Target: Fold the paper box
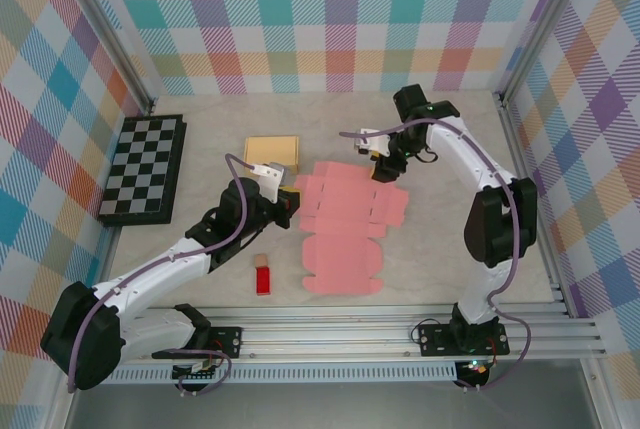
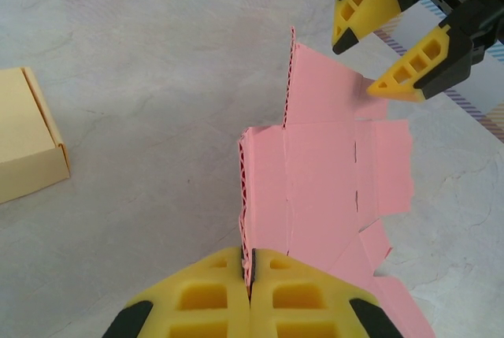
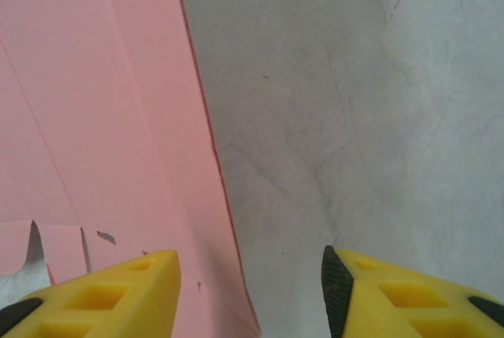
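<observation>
**Q:** Left gripper (image 2: 250,275)?
**A:** Closed, pinching the raised left edge of the pink paper box (image 1: 345,239), which lies unfolded and mostly flat on the table (image 1: 430,259).
**Q:** Right gripper (image 3: 252,271)?
**A:** Jaws apart at the box's far edge, gripping nothing.
**Q:** Surroundings?
**A:** Tan box (image 1: 272,152) just beyond the pink box's far-left corner; chessboard (image 1: 143,169) well to its left.

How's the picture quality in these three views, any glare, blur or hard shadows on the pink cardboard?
Top external view: even, diffuse light, no glare, the pink corrugated cardboard box blank sharp. Left wrist view: the blank crisp, the left gripper looming large close to the lens. Right wrist view: pale marbled table and blank in focus, no hard shadow by the right gripper.
</observation>
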Controlling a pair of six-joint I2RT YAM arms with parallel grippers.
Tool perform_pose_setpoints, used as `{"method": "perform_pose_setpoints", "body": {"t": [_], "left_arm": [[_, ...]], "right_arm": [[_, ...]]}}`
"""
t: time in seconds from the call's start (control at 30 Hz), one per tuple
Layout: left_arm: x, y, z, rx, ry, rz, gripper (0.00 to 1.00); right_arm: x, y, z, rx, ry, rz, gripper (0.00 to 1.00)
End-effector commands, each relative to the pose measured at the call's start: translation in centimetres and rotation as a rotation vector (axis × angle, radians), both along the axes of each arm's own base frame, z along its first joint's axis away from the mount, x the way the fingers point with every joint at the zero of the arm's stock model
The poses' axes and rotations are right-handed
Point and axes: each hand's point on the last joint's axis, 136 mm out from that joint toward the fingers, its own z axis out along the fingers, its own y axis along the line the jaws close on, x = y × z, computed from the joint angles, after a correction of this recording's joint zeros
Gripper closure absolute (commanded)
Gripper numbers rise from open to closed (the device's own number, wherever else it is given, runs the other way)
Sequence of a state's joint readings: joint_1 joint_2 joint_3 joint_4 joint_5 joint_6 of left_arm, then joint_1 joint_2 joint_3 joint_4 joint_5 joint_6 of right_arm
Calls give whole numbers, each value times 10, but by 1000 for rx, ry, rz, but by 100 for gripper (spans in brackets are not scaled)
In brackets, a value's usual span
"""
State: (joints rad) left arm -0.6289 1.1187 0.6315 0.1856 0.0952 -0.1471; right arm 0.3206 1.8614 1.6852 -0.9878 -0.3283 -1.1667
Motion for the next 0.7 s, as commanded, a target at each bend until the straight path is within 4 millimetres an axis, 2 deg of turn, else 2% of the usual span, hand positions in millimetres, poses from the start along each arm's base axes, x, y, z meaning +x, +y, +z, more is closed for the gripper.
{"method": "perform_pose_setpoints", "body": {"t": [0.0, 0.13, 0.67], "left_arm": [[-4, -7, 9, -8, -31, -35, 100], [-4, -8, 10, -10, -31, -41, 100], [-3, -8, 10, -3, -29, -36, 100]], "right_arm": [[-6, 8, 4, 41, 37, 32, 49], [-13, 12, -1, 59, 75, 57, 53], [-13, 17, -7, 66, 123, 74, 61]]}}
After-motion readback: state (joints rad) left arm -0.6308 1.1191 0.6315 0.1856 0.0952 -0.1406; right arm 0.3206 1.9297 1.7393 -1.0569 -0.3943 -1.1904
